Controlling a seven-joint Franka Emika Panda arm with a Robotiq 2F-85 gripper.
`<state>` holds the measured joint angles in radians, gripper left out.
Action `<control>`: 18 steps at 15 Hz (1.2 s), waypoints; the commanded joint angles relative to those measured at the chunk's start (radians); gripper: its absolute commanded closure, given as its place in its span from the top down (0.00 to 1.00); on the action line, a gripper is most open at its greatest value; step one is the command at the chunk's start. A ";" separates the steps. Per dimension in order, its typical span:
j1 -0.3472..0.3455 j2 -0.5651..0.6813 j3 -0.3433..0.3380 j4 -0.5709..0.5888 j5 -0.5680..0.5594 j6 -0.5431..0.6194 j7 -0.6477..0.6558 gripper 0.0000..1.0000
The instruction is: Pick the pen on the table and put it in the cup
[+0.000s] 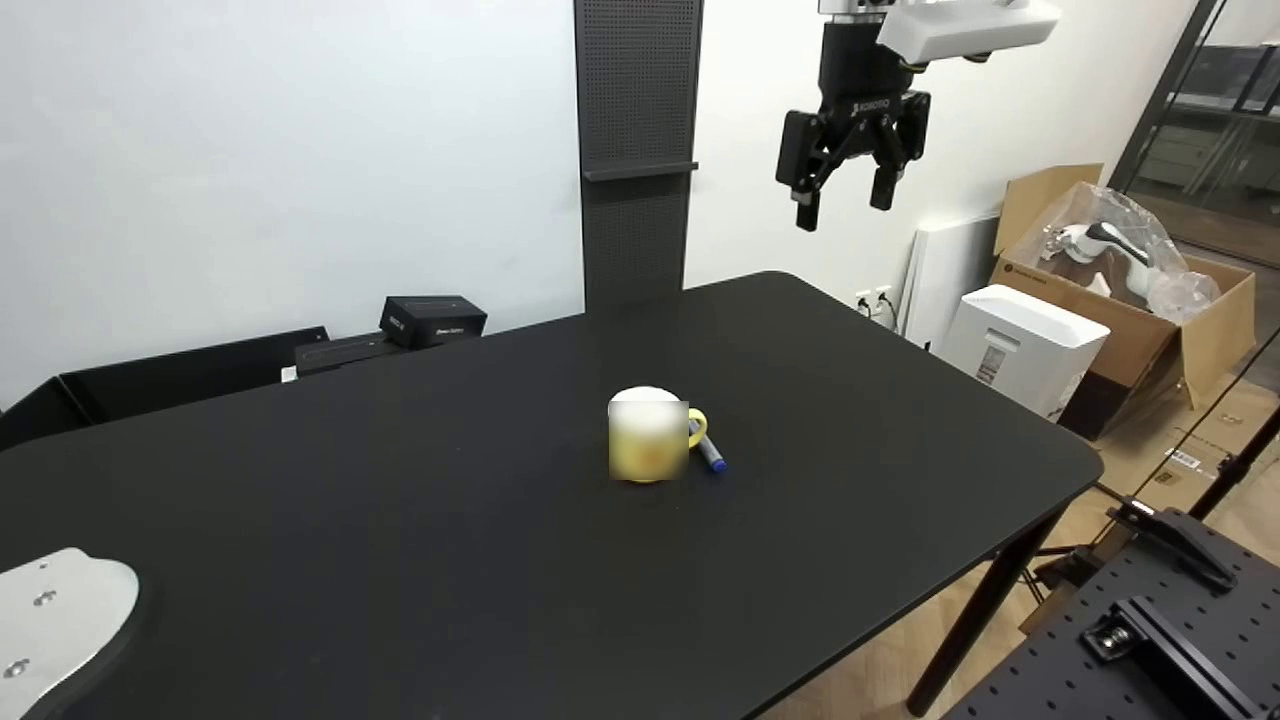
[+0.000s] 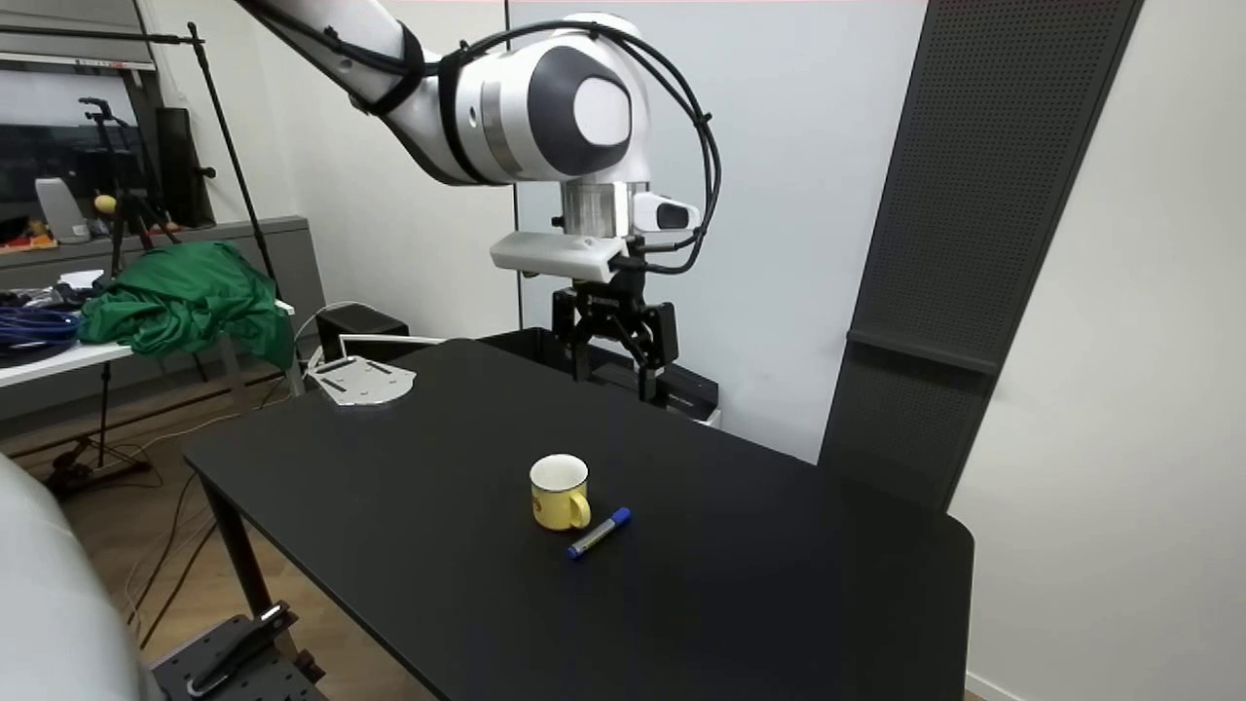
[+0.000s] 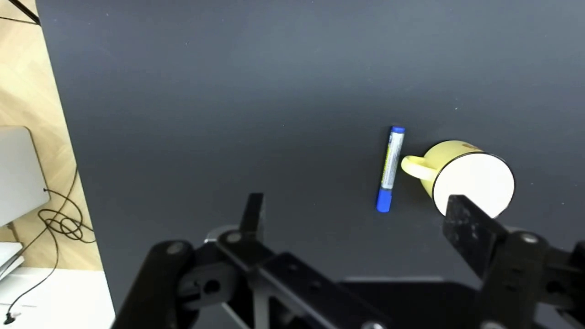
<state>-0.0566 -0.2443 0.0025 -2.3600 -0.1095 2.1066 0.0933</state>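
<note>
The pen [image 1: 709, 451] is a grey-white marker with blue ends. It lies flat on the black table [image 1: 450, 580], beside the cup's handle. In an exterior view the pen [image 2: 599, 534] shows whole, and so does the pen in the wrist view [image 3: 391, 160]. The cup [image 1: 648, 445] is a yellow mug with a white inside, standing upright; it also shows in an exterior view [image 2: 558, 506] and the wrist view [image 3: 439, 157]. My gripper [image 1: 845, 206] is open and empty, high above the table. In the wrist view its fingers [image 3: 355, 203] are wide apart, and the right fingertip overlaps the cup's rim.
A silver metal plate [image 2: 365, 382] sits at one table end. Black boxes [image 1: 432, 322] stand behind the table by the wall. A white bin [image 1: 1025, 345] and a cardboard box [image 1: 1110, 325] stand on the floor beyond the table. A dark perforated panel [image 1: 640, 90] is on the wall.
</note>
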 commanded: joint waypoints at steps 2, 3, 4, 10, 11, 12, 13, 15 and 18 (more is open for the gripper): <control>0.018 -0.013 -0.005 -0.013 0.019 0.034 -0.036 1.00; 0.021 0.005 -0.003 -0.017 0.030 0.068 -0.027 1.00; 0.021 0.029 0.000 -0.019 0.033 0.105 -0.008 1.00; 0.011 0.229 -0.011 -0.023 0.023 0.281 0.006 1.00; 0.010 0.268 -0.018 -0.013 0.039 0.280 -0.012 1.00; 0.009 0.310 -0.024 -0.006 0.057 0.284 -0.025 1.00; 0.008 0.348 -0.029 0.001 0.073 0.284 -0.036 1.00; 0.008 0.413 -0.036 0.016 0.072 0.283 -0.028 1.00; 0.015 0.380 -0.036 -0.028 0.062 0.300 -0.033 1.00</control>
<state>-0.0485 0.1362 -0.0269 -2.3895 -0.0488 2.4090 0.0622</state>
